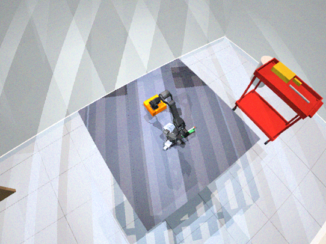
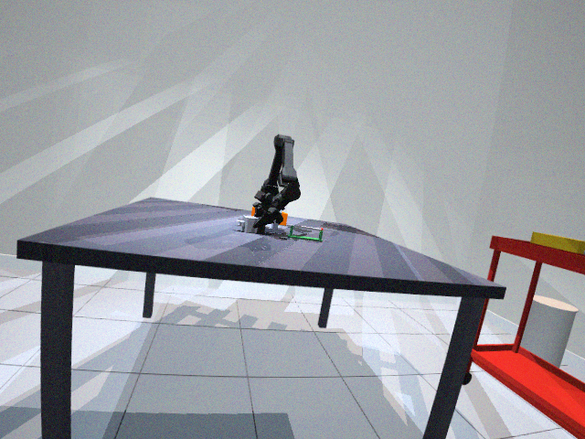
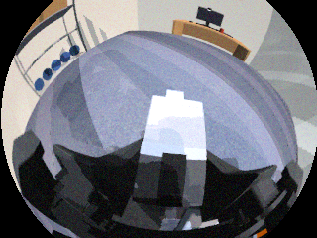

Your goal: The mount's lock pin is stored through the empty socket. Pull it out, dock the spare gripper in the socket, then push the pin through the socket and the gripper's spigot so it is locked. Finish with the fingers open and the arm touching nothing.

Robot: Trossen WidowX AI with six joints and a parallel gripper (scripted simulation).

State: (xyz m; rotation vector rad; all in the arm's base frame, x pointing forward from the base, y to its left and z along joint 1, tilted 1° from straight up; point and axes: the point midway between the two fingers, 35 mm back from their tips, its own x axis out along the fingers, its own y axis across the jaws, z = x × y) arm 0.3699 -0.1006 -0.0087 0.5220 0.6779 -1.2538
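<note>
My gripper (image 3: 169, 143) (image 2: 260, 229) is low over the table, shut on the spare gripper. The spare gripper (image 3: 173, 121) (image 1: 167, 144) (image 2: 249, 223) is a white and grey block with a small tab at its far end, between my fingers. I cannot tell whether it touches the table. The white mount (image 1: 169, 126) is beside my gripper, partly hidden by the arm, and its socket is not clear. The lock pin (image 2: 307, 227) (image 1: 194, 127), pale with a red end, lies across the top of the green rack (image 2: 304, 237) (image 1: 191, 131), out of the mount.
An orange block (image 1: 159, 110) (image 2: 284, 219) is at the arm's base, behind the mount. The green rack stands close beside my gripper and the spare gripper. A red cart (image 1: 261, 115) (image 2: 528, 369) stands on the floor past the table edge.
</note>
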